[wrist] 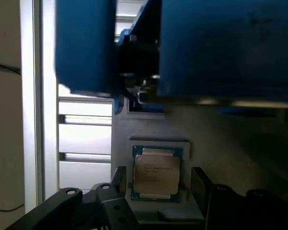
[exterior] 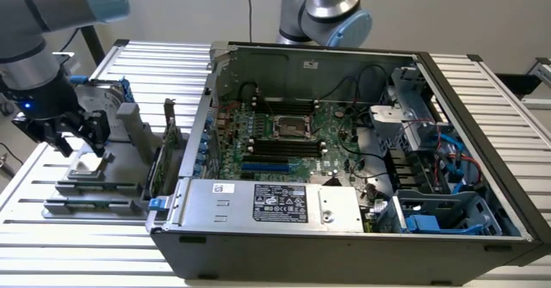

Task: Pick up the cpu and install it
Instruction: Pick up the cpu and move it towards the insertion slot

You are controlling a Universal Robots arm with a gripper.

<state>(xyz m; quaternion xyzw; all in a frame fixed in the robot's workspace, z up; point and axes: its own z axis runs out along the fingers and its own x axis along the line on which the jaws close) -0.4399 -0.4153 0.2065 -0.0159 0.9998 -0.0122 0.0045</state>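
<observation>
So claw point(exterior: 79, 147) open, empty, astride cpu point(wrist: 156, 175) on grey holder point(wrist: 149, 134); blue obj point(wrist: 221, 48) near cam unidentifiable.

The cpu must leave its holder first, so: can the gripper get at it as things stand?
Probably yes. The gripper hangs just above the cpu, fingers open to either side of it, and nothing lies over the chip in its grey holder.
</observation>
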